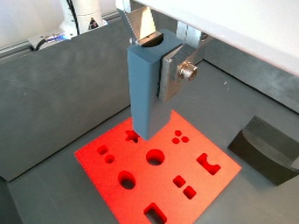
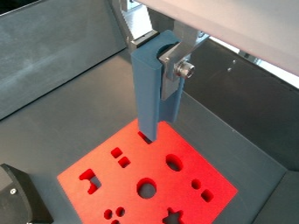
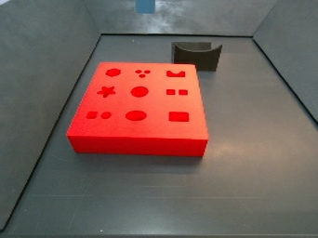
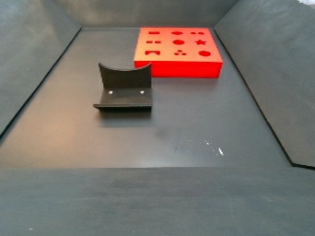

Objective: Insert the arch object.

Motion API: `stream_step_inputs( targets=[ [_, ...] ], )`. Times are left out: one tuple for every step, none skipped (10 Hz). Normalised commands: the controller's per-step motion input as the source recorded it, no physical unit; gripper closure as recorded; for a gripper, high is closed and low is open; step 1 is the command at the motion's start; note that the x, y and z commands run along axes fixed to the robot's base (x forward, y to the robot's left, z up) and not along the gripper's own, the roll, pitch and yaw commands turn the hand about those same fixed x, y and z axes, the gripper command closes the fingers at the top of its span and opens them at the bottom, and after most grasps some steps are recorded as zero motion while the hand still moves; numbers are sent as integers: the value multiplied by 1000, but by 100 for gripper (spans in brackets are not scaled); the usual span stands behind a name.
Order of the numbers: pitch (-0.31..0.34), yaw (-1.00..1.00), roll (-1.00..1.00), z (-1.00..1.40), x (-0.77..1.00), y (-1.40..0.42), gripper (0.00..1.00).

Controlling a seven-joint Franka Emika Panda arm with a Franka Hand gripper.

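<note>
You see one gripper clamped on one arch object, held upright above one red block in both wrist views. Count one fixture standing apart.

gripper mostly cropped, fingers perhaps shut

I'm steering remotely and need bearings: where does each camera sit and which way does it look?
Both wrist views: on the wrist, looking down past the gripper holding the arch object above the red block.
Both side views: raised, from opposite ends, showing the red block and fixture; only one catches the arch object.
</note>
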Motion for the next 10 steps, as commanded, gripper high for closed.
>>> stream_step_inputs(
  targets=[
    [0,-69,49,-129,0,126,100],
    [-19,-400,0,-351,137,631,100],
    [-1,-589,0,-374,229,457,100],
    [0,-794,0,-334,337,234,100],
    [-10,-846,0,-300,354,177,100],
    [-21,-863,0,-297,331,166,100],
    [-31,-851,-6,-283,343,174,100],
    [-43,-840,-16,-266,351,183,100],
    [-30,-743,0,-249,351,289,100],
    [-3,-711,0,-289,386,326,100]
  ],
)
